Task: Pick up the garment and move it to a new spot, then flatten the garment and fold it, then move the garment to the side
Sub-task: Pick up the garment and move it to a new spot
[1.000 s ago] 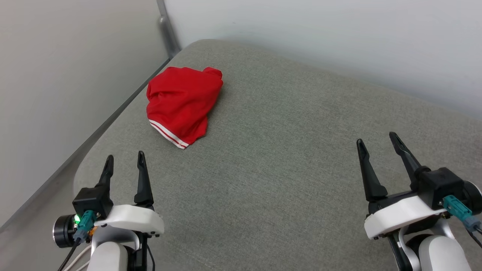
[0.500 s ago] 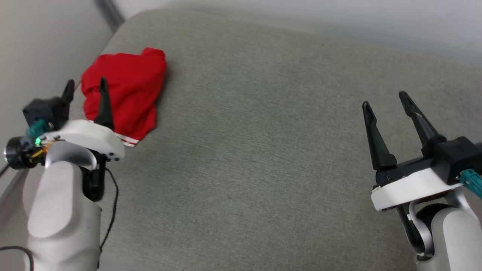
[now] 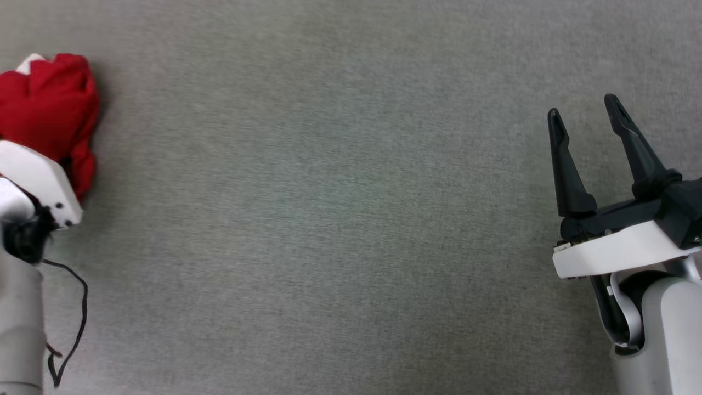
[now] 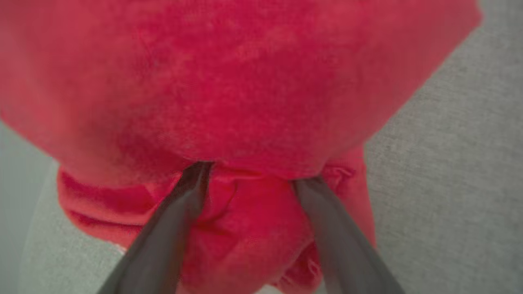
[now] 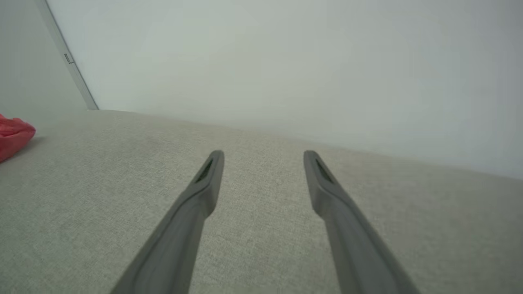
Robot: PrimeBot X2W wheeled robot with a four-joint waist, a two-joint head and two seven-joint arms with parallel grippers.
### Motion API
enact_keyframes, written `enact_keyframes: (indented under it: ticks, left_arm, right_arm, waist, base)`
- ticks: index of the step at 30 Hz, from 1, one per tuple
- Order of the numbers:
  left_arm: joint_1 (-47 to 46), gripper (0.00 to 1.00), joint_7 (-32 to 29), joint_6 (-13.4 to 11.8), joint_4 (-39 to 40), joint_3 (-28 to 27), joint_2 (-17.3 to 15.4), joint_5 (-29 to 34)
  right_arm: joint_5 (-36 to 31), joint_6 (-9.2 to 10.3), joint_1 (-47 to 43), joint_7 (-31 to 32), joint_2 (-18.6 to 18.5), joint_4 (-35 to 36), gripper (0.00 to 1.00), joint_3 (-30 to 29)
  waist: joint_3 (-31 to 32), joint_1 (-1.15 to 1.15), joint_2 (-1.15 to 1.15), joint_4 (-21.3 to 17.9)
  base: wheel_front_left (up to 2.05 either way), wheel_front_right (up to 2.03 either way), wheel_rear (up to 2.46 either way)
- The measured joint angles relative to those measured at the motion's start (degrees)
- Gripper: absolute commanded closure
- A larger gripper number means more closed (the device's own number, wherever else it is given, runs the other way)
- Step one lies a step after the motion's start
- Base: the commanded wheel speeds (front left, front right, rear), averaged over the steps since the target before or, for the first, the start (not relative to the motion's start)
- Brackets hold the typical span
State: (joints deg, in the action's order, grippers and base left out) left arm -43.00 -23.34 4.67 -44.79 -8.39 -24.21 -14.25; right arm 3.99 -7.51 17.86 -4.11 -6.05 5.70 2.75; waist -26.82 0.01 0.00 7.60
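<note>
The right pincer (image 3: 584, 107) is held well above the grey cushioned surface (image 3: 340, 219) at the lower right of the head view. Its two dark fingers are spread apart and nothing is held between them. In the right wrist view the right pincer (image 5: 263, 155) is seen above bare fabric, well apart from the garment (image 5: 12, 136), which is glimpsed at the far left. At the left edge of the head view, part of the garment (image 3: 52, 104) is covered by the white wrist housing (image 3: 38, 181). In the left wrist view the left pincer (image 4: 251, 175) is shown wide apart. Its fingertips are pressed into a fold of the crumpled red garment (image 4: 253, 81), and the cloth lying between them is not clamped. Farthest off, a pale wall (image 5: 286, 61) is seen behind the surface.
</note>
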Motion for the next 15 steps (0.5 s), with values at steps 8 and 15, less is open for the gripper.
enact_keyframes:
  ticks: [8,15]
  left_arm:
    - [-2.0,1.00,-6.4,-4.3,-1.9,-2.0,-1.4,-2.1]
    - [0.2,1.00,3.5,-6.5,-0.1,-1.5,0.7,-1.1]
  right_arm:
    - [0.1,0.00,1.6,-0.8,0.1,-1.1,0.00,0.3]
    - [0.1,0.00,1.3,-1.1,0.4,-2.4,0.00,0.2]
  waist:
    - [-2.7,-0.01,0.00,-2.1]
    - [0.6,0.00,0.00,-1.1]
  base:
    - [0.00,0.00,0.00]
    - [0.00,0.00,0.00]
